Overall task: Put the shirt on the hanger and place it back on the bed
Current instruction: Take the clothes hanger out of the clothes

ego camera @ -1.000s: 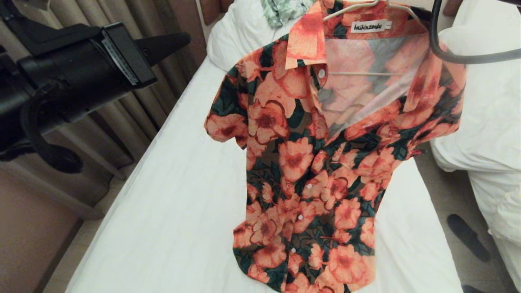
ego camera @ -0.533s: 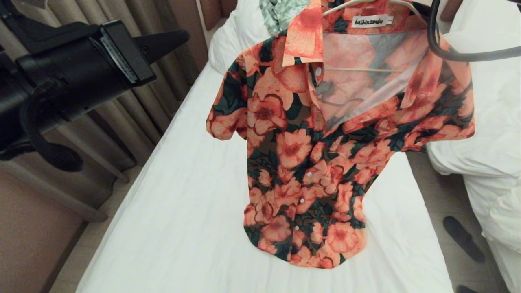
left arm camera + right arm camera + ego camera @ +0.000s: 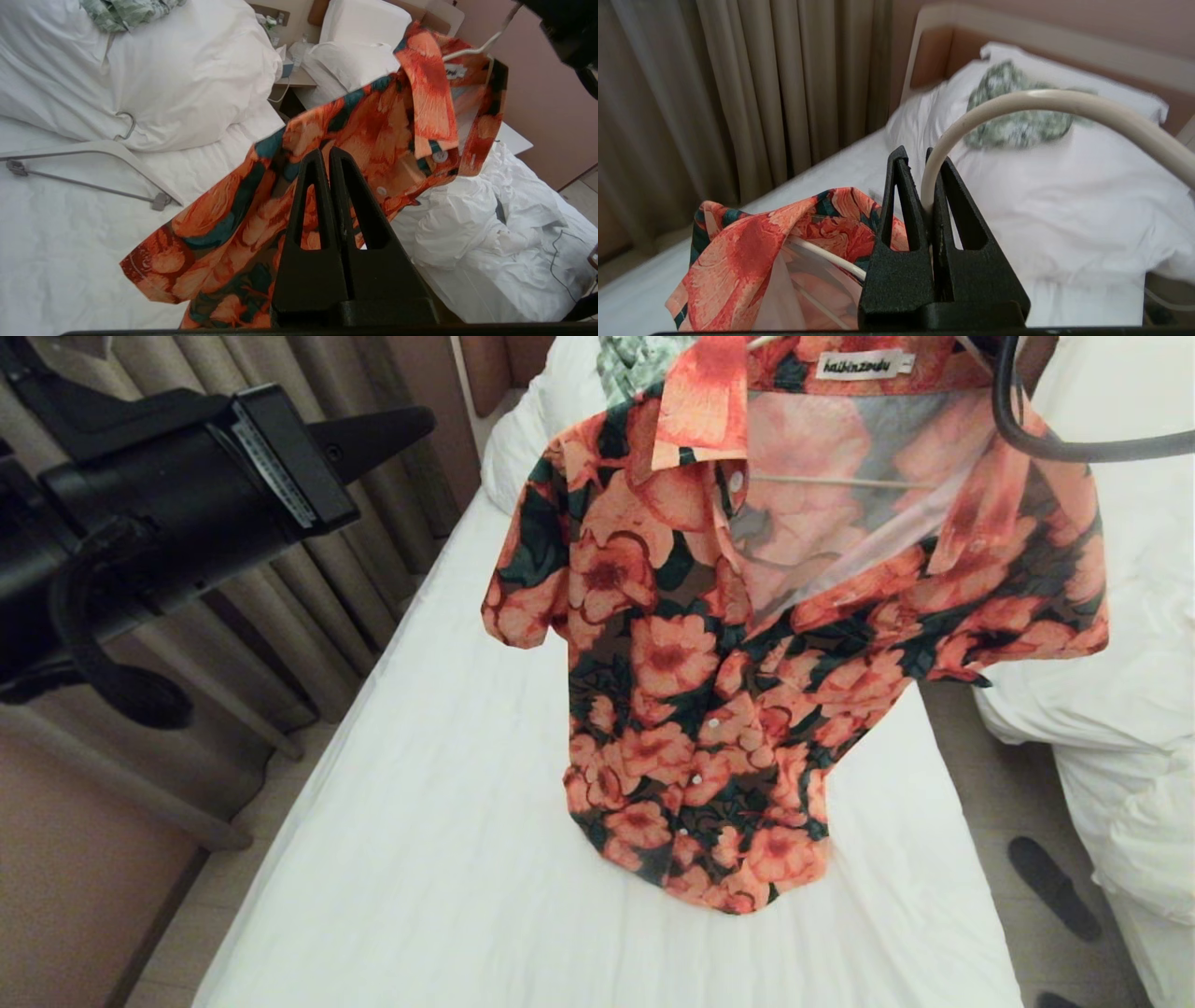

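While clamped in the right claw (image 3: 924, 182), hanger (image 3: 1045, 105) hook, shirt (image 3: 747, 644) beneath

- The hanger (image 3: 1045, 105) hangs from the right hand (image 3: 923, 161).
- The shirt (image 3: 747, 644) hangs below that hand, its hem on the bed (image 3: 448, 784).
- The left hand (image 3: 411, 425) sits well left of the shirt.

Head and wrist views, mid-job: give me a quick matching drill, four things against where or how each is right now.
Things:
1. shirt
2. hanger
3. left tool
4. green-and-white garment

States:
a. shut, holding nothing
b. lying on the duvet at the bed's head
c. hook clamped in the right tool
d. draped on the hanger, hem touching the sheet

Pairs: 1-d, 2-c, 3-a, 4-b
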Tool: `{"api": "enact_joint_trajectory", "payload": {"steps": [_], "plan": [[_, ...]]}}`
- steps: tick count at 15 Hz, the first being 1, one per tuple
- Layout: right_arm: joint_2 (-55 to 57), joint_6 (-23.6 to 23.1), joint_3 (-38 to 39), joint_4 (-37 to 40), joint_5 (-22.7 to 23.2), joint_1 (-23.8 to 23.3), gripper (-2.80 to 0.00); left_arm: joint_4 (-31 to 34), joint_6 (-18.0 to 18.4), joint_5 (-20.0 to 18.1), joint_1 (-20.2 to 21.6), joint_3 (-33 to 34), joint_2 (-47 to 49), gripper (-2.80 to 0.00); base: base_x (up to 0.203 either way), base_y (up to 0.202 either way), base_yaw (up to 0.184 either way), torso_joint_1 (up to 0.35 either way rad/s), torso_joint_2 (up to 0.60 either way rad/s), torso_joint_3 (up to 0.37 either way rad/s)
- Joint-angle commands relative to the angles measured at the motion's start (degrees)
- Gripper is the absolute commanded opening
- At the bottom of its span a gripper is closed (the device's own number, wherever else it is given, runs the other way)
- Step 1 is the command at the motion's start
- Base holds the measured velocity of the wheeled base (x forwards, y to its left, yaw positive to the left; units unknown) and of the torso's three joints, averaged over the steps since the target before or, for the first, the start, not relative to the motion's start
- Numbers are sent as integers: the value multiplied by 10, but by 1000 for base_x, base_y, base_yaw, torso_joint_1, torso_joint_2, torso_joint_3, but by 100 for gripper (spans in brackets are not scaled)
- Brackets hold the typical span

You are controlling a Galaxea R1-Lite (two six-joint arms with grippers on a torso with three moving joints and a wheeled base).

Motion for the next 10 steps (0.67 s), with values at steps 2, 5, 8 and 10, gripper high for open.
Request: {"api": "enact_joint_trajectory", "payload": {"steps": [2, 5, 8, 10], "plan": [[-2, 0, 1, -8, 1, 0, -280, -2, 0, -2, 0, 0, 3, -280, 0, 0, 0, 0, 0, 0], [-4, -1, 0, -25, -1, -9, -280, -2, -1, -1, 1, 1, 2, -280, 0, 0, 0, 0, 0, 0], [-2, -1, 0, -49, -4, -26, -280, -11, -1, -1, 12, 1, 1, -280, 0, 0, 0, 0, 0, 0], [-3, -1, 0, -49, -4, -29, -280, -21, -2, -1, 12, 2, 3, -280, 0, 0, 0, 0, 0, 0]]}}
